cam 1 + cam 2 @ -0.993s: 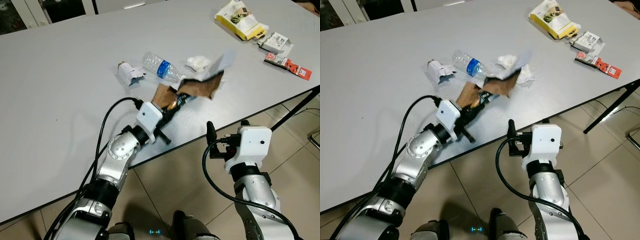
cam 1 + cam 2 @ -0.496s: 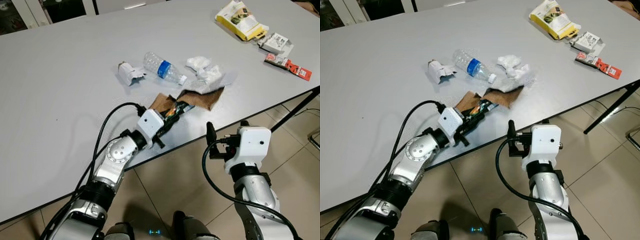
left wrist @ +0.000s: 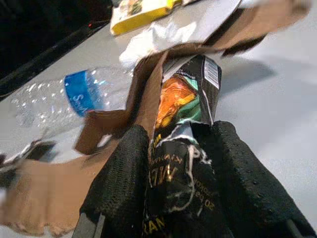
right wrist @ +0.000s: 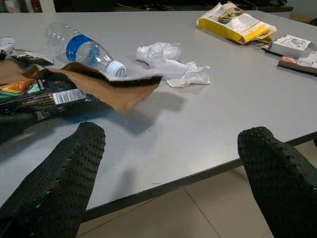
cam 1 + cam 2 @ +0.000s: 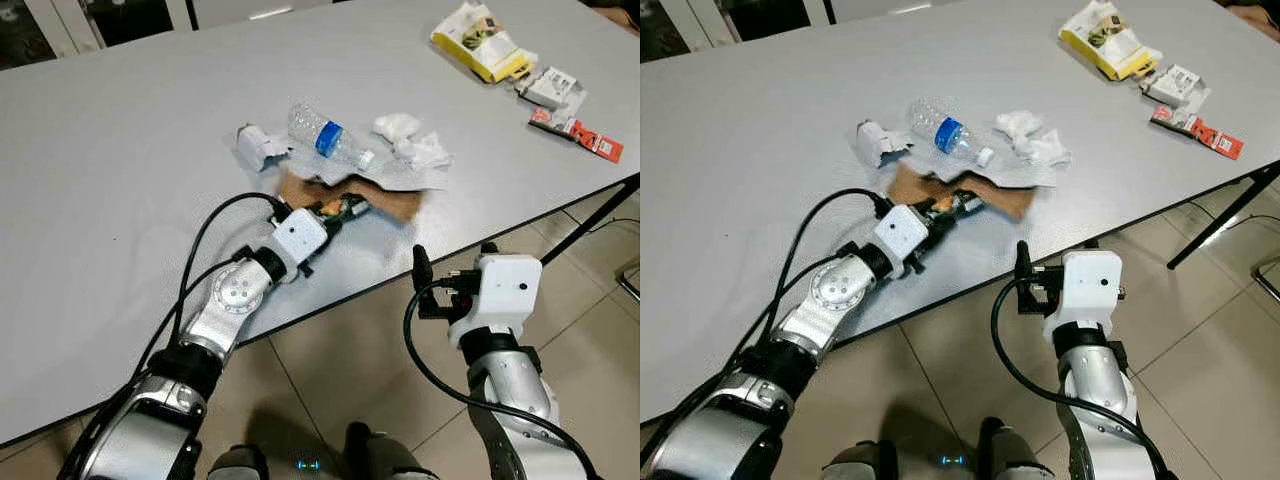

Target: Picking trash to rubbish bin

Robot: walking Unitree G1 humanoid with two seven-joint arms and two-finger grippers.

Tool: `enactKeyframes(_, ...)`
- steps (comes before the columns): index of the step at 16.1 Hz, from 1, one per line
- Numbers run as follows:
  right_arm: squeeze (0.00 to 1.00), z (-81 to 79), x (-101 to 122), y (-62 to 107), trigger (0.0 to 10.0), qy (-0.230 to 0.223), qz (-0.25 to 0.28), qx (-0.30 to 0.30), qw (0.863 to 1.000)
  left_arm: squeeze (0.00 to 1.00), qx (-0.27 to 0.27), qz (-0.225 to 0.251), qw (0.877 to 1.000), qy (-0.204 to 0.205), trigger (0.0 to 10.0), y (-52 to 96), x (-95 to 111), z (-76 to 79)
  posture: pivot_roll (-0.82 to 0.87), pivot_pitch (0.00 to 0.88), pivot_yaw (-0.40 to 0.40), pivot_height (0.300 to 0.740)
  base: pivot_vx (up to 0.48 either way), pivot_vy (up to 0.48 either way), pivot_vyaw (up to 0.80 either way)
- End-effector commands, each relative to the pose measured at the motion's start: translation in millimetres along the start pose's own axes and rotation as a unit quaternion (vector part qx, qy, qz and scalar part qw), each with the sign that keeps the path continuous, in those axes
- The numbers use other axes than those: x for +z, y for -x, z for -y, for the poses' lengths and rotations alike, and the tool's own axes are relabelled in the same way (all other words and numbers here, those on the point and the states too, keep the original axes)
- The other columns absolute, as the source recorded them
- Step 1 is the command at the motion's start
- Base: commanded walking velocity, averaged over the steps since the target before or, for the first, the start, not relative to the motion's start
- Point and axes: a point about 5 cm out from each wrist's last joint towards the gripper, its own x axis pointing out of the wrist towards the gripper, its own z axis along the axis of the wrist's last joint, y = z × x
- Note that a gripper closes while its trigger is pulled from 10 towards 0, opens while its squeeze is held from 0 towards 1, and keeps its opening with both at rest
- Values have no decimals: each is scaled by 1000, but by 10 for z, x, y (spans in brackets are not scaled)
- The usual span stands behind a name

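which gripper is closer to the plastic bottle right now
Left. The left gripper is over the table just in front of the plastic bottle, shut on a dark snack wrapper. The right gripper hangs open off the table's near edge, farther away.

table (image 5: 120,150): carried all the trash; near edge ran just ahead of both arms
left gripper (image 5: 335,210): over the table near its front edge, fingers clamped on snack wrapper (image 3: 183,129)
cardboard piece (image 5: 395,203): lay against the wrapper, just in front of the bottle
bottle (image 5: 325,137): on its side behind the cardboard
crumpled tissue (image 5: 410,140): right of bottle
small carton (image 5: 255,146): left of bottle
yellow bag (image 5: 480,38): far right corner
right gripper (image 4: 173,163): off the table's front edge, fingers spread
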Motion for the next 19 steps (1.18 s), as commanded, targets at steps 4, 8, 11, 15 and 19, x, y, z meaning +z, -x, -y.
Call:
enactKeyframes(4,0,10,-18,33,10000,1,-6,-3,1000,0,-1,-23,1000,-16,0,53,-94,-37,56,191,-15,740,0,0,0)
enactKeyframes(8,0,9,-16,28,10000,1,-6,-3,1000,0,-4,-16,1000,-8,0,43,-80,-54,57,186,-14,740,0,0,0)
enactKeyframes(11,0,18,-16,20,10000,2,-5,-5,1000,0,11,40,998,56,0,-57,130,-120,55,186,-15,740,0,0,0)
enactKeyframes(15,0,14,-31,33,10000,1,-8,-5,1000,0,30,17,860,508,0,-209,77,-186,55,187,-14,740,0,0,0)
enactKeyframes(19,0,15,-36,35,10000,2,-9,-6,1000,0,27,16,877,479,0,-188,43,-140,51,186,-12,740,0,0,0)
